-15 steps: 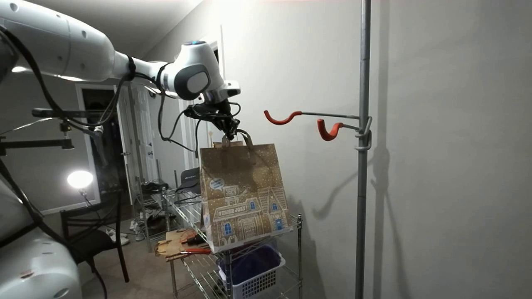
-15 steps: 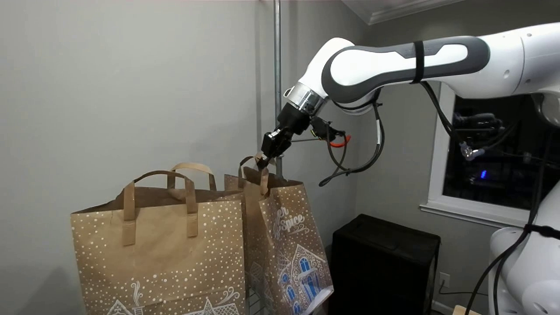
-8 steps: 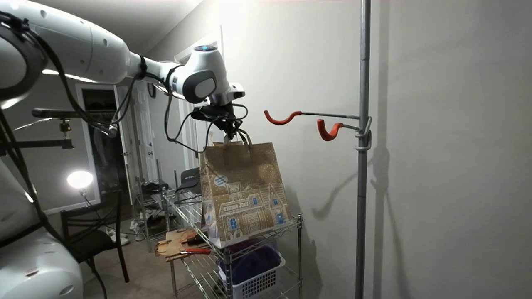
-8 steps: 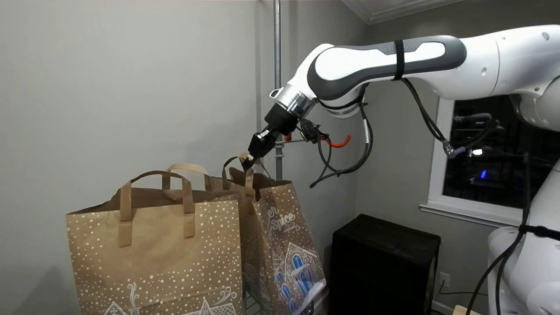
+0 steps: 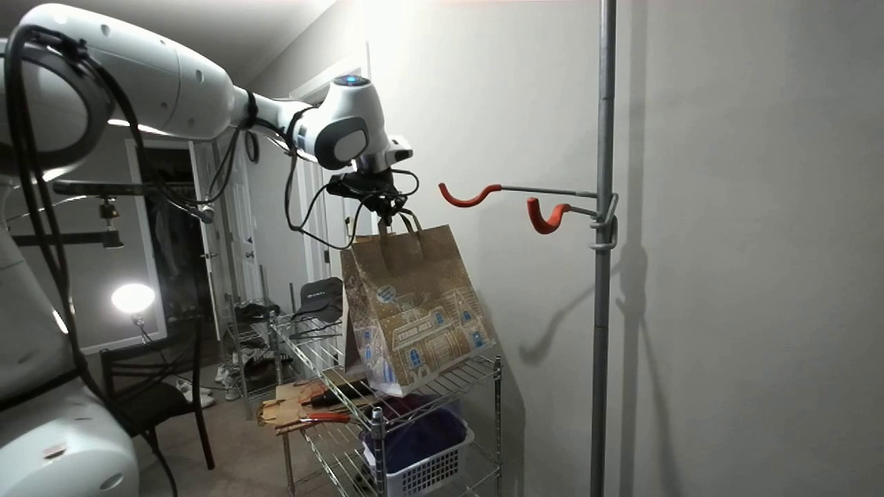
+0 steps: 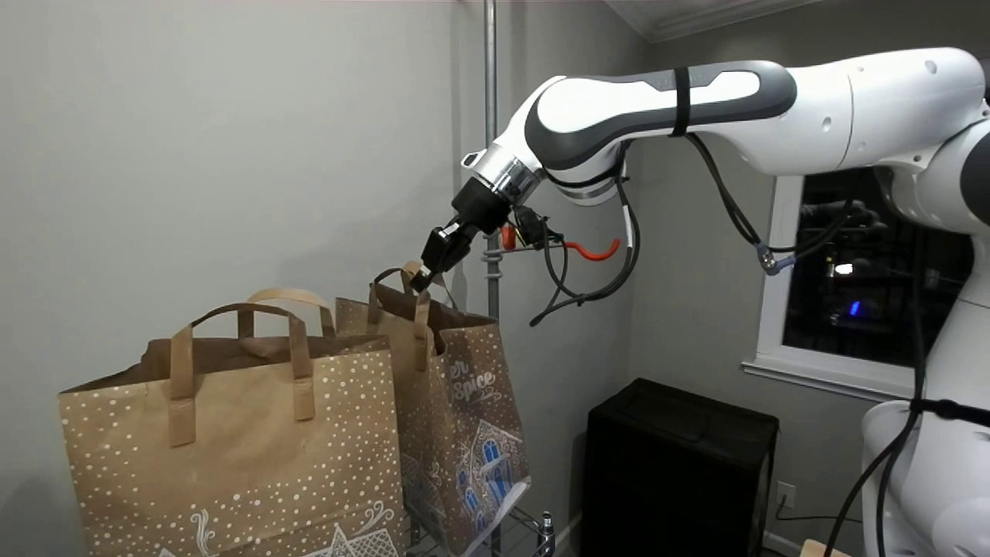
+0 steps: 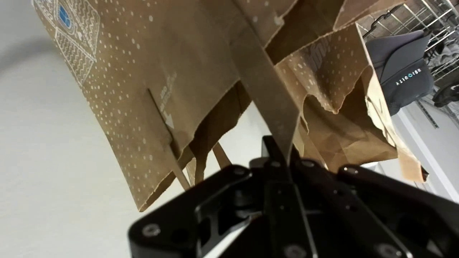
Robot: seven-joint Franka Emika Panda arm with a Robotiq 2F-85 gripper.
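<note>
A brown paper bag (image 5: 421, 297) with white dots and printed houses hangs tilted under my gripper (image 5: 387, 219); it shows in both exterior views (image 6: 472, 410). My gripper (image 6: 420, 282) is shut on one of its paper handles. In the wrist view the flat handle strap (image 7: 269, 96) runs into the closed jaws of the gripper (image 7: 281, 154). A similar brown bag (image 6: 232, 456) with two upright handles stands against it in an exterior view. The gripped bag's lower edge is near the wire shelf (image 5: 456, 379); I cannot tell whether it touches.
A metal pole (image 5: 604, 359) by the wall carries two red-tipped hooks (image 5: 469, 199). A white basket (image 5: 428, 473) is on the lower shelf level. Cardboard (image 5: 297, 404) lies beside the bag. A black cabinet (image 6: 681, 464) stands by the wall. A dark cap (image 7: 408, 71) shows in the wrist view.
The gripper and the gripped bag have moved away from the robot's base. The bag has tilted more and turned. The neighbouring bag has shifted and turned along with it.
</note>
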